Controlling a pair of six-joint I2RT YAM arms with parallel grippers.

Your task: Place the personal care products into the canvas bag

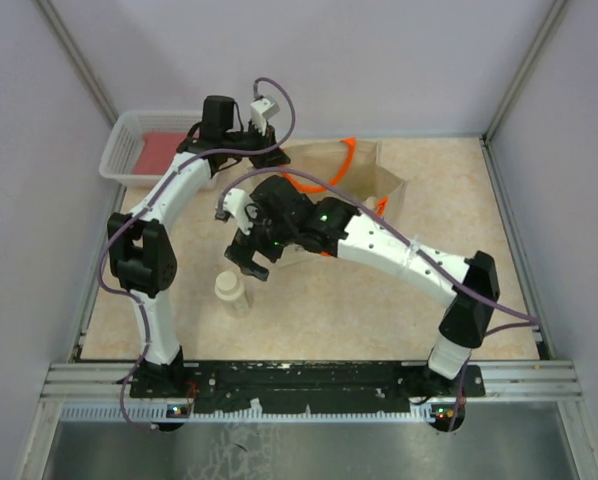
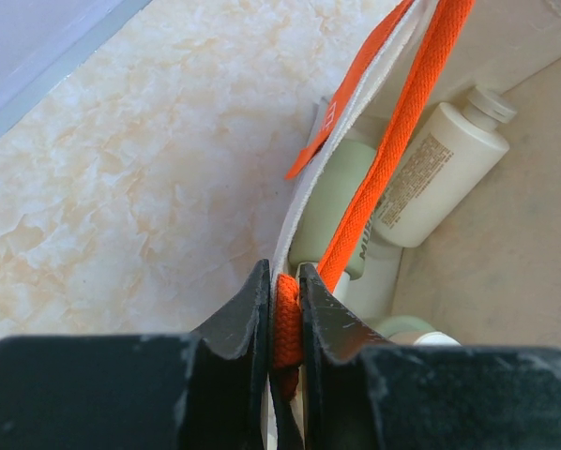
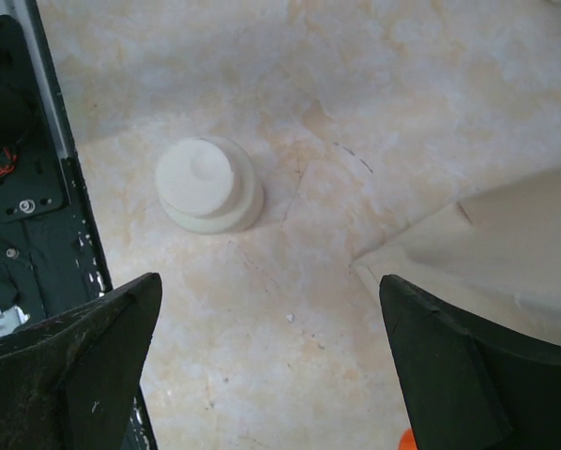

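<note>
The left arm and right arm are wearing white shells between black joint housings. Grey-purple cables are looping along both, and a green light is glowing mid-frame on the right wrist. The left gripper and right gripper are showing matte black, scuffed, wedge-shaped fingers along the bottom of the wrist views.

A beige marbled table is being enclosed on the left, far and right by plain pale walls. Grey posts are being shown at the far corners. The near edge is being bordered by a black rail. Everything is being lit evenly.
</note>
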